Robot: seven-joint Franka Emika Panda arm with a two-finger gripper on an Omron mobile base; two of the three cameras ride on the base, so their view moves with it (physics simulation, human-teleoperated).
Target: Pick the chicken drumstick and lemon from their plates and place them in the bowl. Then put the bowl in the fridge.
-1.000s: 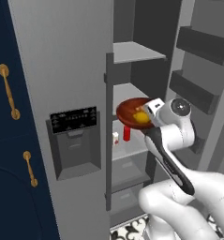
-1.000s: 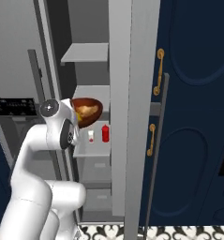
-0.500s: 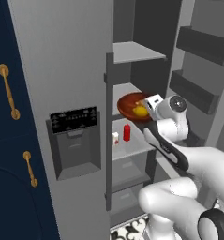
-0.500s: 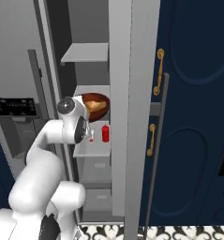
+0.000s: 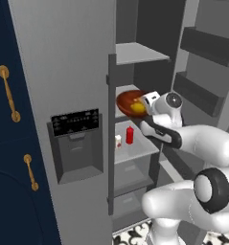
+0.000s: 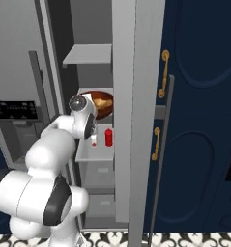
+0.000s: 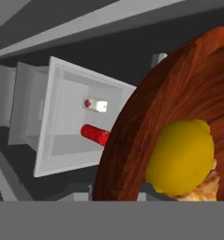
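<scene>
The gripper (image 5: 145, 104) pinches the rim of the bowl (image 5: 129, 101) tight so it stays level. The lemon (image 7: 181, 157) and chicken drumstick (image 7: 202, 187) sit inside. The bowl hangs over a fridge (image 5: 73, 72) shelf (image 5: 135, 148), above a red bottle (image 5: 130, 135).

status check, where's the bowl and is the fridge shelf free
Jaws shut on bowl, lemon and drumstick inside. Bowl at open fridge, over middle shelf. Red bottle and small jar one shelf down.
</scene>
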